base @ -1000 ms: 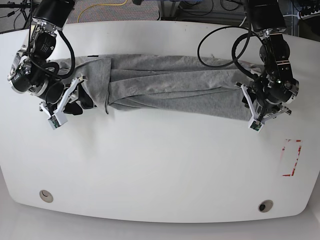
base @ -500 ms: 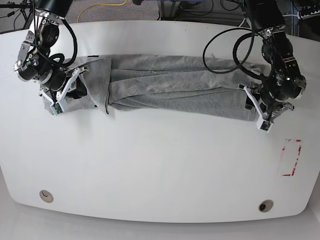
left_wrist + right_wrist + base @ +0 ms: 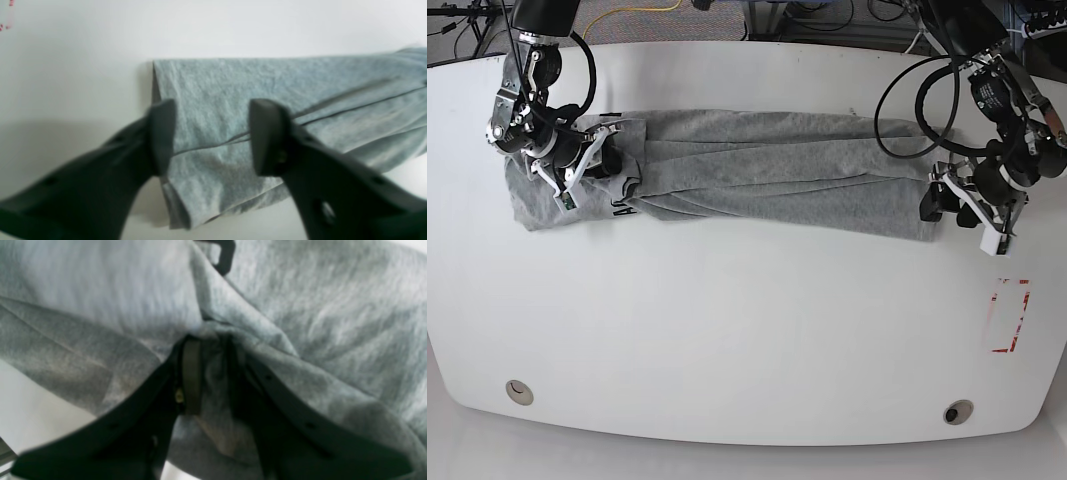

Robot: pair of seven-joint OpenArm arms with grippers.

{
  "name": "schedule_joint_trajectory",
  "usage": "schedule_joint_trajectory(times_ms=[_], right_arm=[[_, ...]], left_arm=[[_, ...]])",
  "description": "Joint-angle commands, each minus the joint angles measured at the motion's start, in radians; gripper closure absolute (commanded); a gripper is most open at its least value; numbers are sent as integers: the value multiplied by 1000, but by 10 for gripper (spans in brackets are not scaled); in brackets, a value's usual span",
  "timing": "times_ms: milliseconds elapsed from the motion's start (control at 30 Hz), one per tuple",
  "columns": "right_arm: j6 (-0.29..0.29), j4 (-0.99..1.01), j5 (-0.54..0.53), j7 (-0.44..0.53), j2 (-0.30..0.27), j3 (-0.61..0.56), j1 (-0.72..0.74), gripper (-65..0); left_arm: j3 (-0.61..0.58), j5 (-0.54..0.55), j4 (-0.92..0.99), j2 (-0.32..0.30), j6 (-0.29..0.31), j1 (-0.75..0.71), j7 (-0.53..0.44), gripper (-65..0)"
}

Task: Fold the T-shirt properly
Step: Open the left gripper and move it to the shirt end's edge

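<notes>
Lying beneath left fingers (image 3: 163,133): T-shirt (image 3: 213,96) | left: wide | right fingers (image 3: 191,373): narrow, at cloth, grip unclear

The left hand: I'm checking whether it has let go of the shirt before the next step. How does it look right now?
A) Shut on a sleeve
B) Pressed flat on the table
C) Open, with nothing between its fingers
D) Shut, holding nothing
C: the left hand has its fingers spread apart above the grey T-shirt, with no cloth pinched between them.
</notes>
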State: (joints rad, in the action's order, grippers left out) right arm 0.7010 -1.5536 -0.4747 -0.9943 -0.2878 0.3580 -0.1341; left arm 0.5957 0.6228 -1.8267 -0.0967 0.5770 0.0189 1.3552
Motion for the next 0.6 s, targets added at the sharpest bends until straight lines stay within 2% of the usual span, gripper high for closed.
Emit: schedule_joint_trajectory(times_ms=[0,267,367,567], right_arm=[[-3,-6,21,-1,-11,0,6,-132],[-3,-12,17,-1,-14,0,1,-132],[-3,-31,17,-2,-12,0,-2,-132],[-3,-52,17,-4,-9,0,-2,-130]], left_arm=[[42,65,11,-18,-1,11,-9,-451],[126,177,186,-42,-1,-9,-9,-468],[120,216,282,-74,-1,-10,-9,-468],[117,246,405,-97,-1,-6,-15,-467]])
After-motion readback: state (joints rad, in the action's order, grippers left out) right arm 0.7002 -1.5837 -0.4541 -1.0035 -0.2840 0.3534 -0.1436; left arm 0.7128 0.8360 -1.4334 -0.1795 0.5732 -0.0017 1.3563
